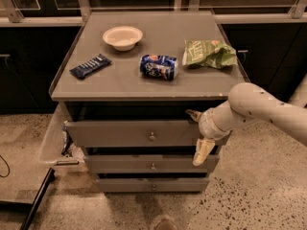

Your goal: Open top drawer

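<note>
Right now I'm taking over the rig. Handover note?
Gripper: open, at the right end of the top drawer, one finger above its front and one below; contact unclear. It is not on the knob.
Top drawer: front sits flush with the lower drawers, with a dark gap above.
Done: gripper at drawer; drawer still looks closed.
Left: pull it out fully.

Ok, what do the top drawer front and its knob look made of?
The top drawer has a flat grey matte front, probably painted wood or laminate; no grain shows. Its knob is small, round and glinting, likely metal. The gripper is at the drawer's right end, fingers open.
</note>
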`<move>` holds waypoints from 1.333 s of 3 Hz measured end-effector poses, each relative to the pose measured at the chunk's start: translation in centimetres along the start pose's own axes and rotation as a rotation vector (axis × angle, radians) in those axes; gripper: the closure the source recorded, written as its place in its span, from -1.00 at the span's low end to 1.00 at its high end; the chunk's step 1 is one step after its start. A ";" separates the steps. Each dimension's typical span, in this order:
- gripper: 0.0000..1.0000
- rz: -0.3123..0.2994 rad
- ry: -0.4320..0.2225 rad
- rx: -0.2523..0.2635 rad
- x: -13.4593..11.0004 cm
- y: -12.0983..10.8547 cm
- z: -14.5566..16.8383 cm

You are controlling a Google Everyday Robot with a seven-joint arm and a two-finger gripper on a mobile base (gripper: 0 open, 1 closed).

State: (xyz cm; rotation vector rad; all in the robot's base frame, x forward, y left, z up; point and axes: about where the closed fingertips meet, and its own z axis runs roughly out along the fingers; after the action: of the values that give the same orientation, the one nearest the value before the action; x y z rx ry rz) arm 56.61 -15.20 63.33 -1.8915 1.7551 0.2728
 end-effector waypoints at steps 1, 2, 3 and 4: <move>-1.00 0.004 0.002 0.001 0.3 -0.2 0.5; -0.63 0.004 0.002 0.000 0.3 -0.2 0.5; -0.17 0.004 0.002 0.000 0.3 -0.2 0.5; 0.30 0.004 0.002 0.000 0.0 -0.4 0.0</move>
State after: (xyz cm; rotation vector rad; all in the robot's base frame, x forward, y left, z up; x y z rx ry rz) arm 56.96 -15.23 63.43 -1.8890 1.7599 0.2720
